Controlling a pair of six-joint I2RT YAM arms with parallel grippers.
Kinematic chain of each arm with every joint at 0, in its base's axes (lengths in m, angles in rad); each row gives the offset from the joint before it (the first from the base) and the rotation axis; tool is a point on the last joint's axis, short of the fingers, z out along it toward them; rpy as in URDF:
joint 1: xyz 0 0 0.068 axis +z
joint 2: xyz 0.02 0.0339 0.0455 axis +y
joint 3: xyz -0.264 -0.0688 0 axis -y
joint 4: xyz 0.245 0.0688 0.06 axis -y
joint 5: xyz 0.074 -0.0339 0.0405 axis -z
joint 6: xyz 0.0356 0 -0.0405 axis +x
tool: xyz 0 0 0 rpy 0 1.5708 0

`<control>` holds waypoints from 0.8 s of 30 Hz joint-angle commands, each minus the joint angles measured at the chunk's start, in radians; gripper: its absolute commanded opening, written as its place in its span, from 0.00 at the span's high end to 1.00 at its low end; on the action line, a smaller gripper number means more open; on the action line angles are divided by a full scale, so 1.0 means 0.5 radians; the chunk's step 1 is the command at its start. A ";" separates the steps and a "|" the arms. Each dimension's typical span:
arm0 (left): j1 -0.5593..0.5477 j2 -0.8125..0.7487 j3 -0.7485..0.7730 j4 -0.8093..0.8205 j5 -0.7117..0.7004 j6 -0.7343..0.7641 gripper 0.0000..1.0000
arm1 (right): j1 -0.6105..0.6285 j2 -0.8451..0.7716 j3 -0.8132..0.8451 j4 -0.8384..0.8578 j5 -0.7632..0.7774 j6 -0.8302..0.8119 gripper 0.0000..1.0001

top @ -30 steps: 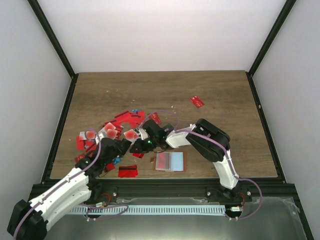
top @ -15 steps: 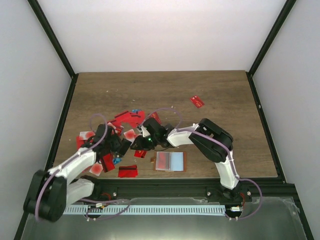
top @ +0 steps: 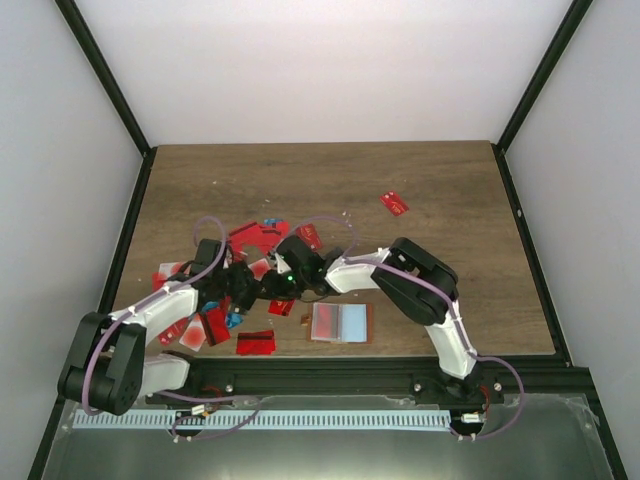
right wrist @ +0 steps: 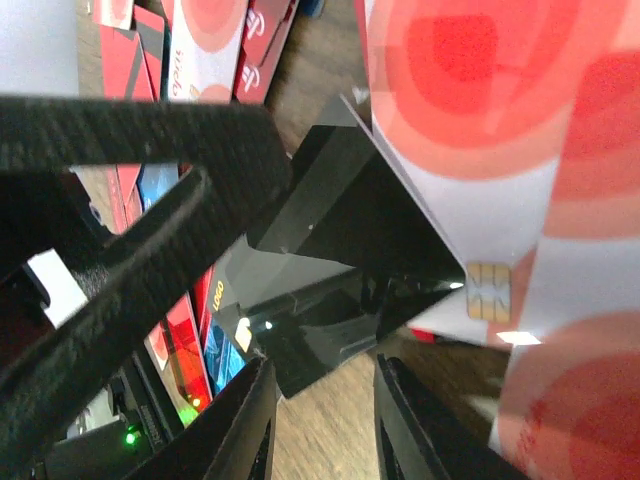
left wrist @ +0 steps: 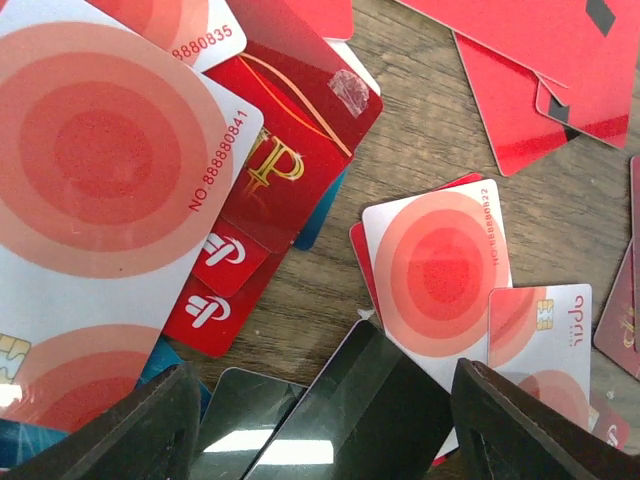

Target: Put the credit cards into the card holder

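While pale blank walls (top: 330, 60) and black corner posts (top: 105, 75) close in the scene, the table (top: 300, 180) shows a brown matt wood grain, mostly bare at the far side. Thin glossy credit cards (top: 250, 240) lie heaped at its near left, mostly red, some white with soft red rings (left wrist: 440, 270), all with rounded corners. One red card (top: 394, 203) lies apart at the far right. The card holder (top: 340, 322) lies open and flat at the near middle, with pink and light blue panels inside an orange-brown border. Both arms meet over the heap. The left gripper (left wrist: 322, 375) has its jaws spread wide on either side of a shiny black card (left wrist: 370, 410). The right gripper (right wrist: 322, 370) has its jaws narrowly parted, with that card's corner between them.
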 commanded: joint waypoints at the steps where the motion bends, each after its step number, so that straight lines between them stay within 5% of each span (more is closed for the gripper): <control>1: 0.008 0.041 -0.101 -0.001 0.194 0.014 0.30 | 0.000 0.101 0.142 -0.069 0.037 -0.031 0.70; 18: -0.067 -0.265 -0.419 0.301 0.799 -0.237 0.36 | -0.197 0.148 0.145 -0.014 -0.056 -0.153 0.71; 24: -0.086 -0.409 -0.358 0.094 0.591 -0.210 0.36 | -0.226 0.072 0.064 -0.054 -0.084 -0.239 0.70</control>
